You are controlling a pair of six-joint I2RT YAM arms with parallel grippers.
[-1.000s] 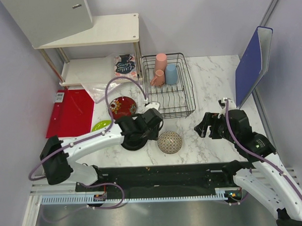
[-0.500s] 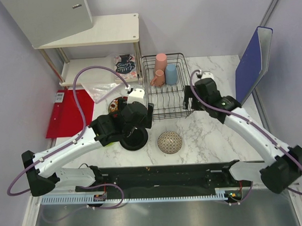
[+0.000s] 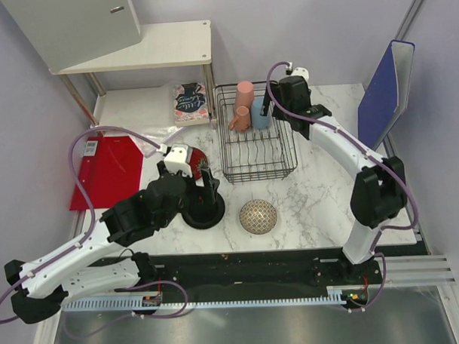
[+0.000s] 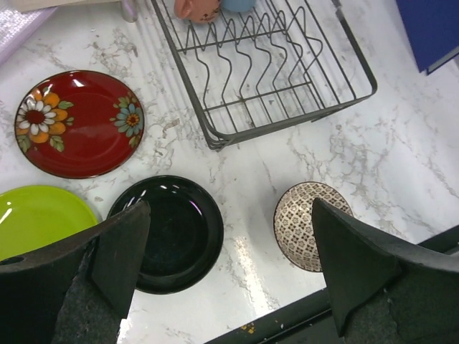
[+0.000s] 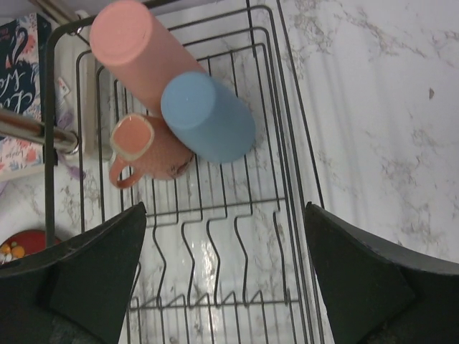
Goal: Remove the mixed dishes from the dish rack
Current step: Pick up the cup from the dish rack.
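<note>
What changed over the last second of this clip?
The right gripper swung from the table's near right side out over the light-blue cup in the black wire dish rack; it is open and empty. The left gripper shifted slightly left near the glossy black plate, also open. No dish moved.

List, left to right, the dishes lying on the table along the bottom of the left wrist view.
lime-green plate → glossy black plate → beige speckled bowl
</note>
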